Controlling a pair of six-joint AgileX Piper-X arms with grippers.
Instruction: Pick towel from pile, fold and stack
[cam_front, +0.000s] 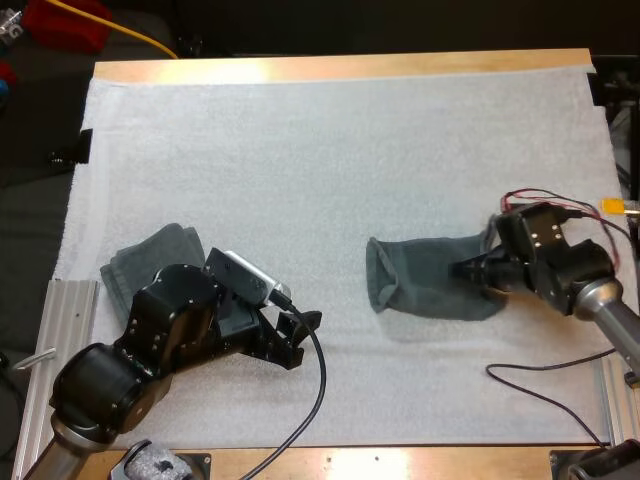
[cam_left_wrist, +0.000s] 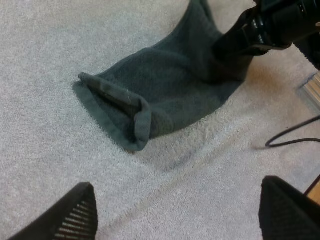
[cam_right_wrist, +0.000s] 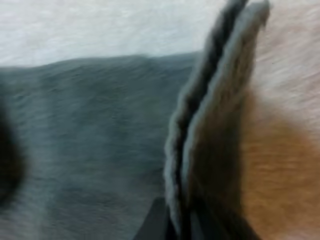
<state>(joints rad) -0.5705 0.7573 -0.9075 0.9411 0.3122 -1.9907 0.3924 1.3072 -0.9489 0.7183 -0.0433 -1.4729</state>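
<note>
Gripping the right-hand end of a dark grey-green towel, the right gripper reaches in from the right edge of the frame in the high view. Its jaws are closed on the cloth. The right wrist view shows two layers of the towel's edge standing up together between the fingers, with the rest of the cloth spread out flat beyond them.

The towel lies on the white mat right of centre, stretching from the gripper toward the middle of the frame. Its left end is curled over into a thick, rolled lip. In the left wrist view that lip is the part nearest the left gripper, and the right gripper's dark fingers sit at the towel's far end.

The left gripper is low in the frame, left of centre, over bare mat. Its jaws stand wide apart with nothing between them, and it is well apart from the towel it faces.

A second towel of the same colour lies at the left of the frame, close to the mat's left edge. It looks folded flat, and its lower right part is hidden under the left arm. The wooden table shows as a pale strip along the top of the mat.
</note>
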